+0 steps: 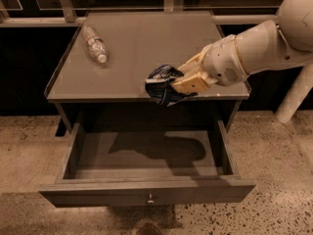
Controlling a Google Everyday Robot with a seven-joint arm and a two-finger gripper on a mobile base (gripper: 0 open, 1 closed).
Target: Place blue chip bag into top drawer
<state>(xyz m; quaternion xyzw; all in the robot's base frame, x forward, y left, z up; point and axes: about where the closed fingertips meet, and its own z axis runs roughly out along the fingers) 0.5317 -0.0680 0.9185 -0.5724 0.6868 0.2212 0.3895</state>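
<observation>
The blue chip bag (163,84) is a crumpled dark-blue foil bag with white patches. My gripper (183,83) is shut on it and holds it in the air at the table's front edge, above the back of the drawer. The top drawer (146,192) is pulled wide open below, with a flat front panel and a small round knob (150,199) at its centre. Its inside is bare, with the arm's shadow on the floor of it. My white arm reaches in from the upper right.
A clear plastic bottle (95,43) lies on its side at the back left of the table top (142,48). A white post stands at the right on the speckled floor. Dark glass panels run behind the table.
</observation>
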